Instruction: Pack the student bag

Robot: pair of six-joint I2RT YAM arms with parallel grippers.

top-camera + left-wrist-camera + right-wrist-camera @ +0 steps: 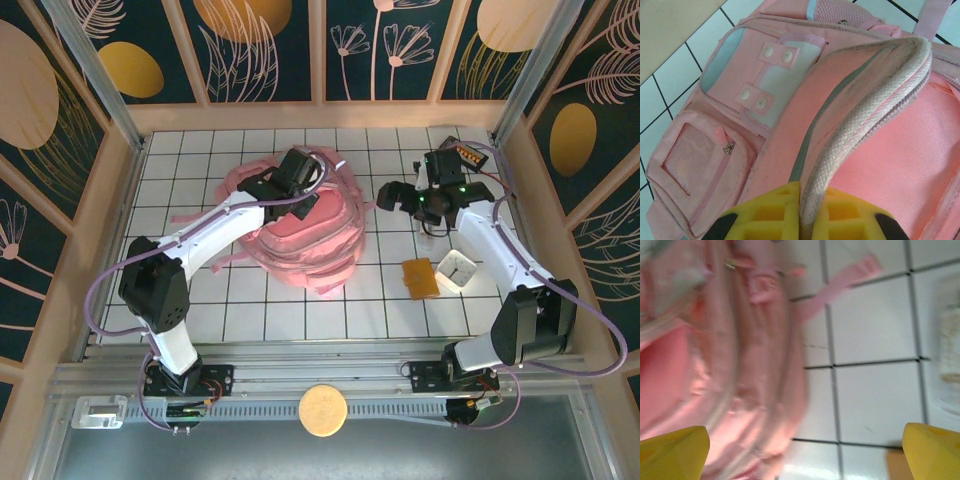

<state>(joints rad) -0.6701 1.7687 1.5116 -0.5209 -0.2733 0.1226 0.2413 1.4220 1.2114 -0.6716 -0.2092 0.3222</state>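
The student bag (300,240) is a big pale-pink backpack lying in the middle of the tiled table, its main opening gaping. My left gripper (308,203) hangs over the top of the bag. In the left wrist view its yellow fingers (767,215) are shut on the pale woven zip edge (865,107) of the bag's flap and hold it up, with the pink lining to the right. My right gripper (392,197) hovers just right of the bag, open and holding nothing. In the blurred right wrist view the bag (740,365) fills the left half, reaching in between the wide-apart fingertips (675,452).
A flat orange-yellow item (420,277) and a white square item (460,268) lie on the tiles right of the bag. A loose pink strap (840,285) trails off the bag's side. Wooden walls ring the table. A round wooden disc (323,410) sits on the near rail.
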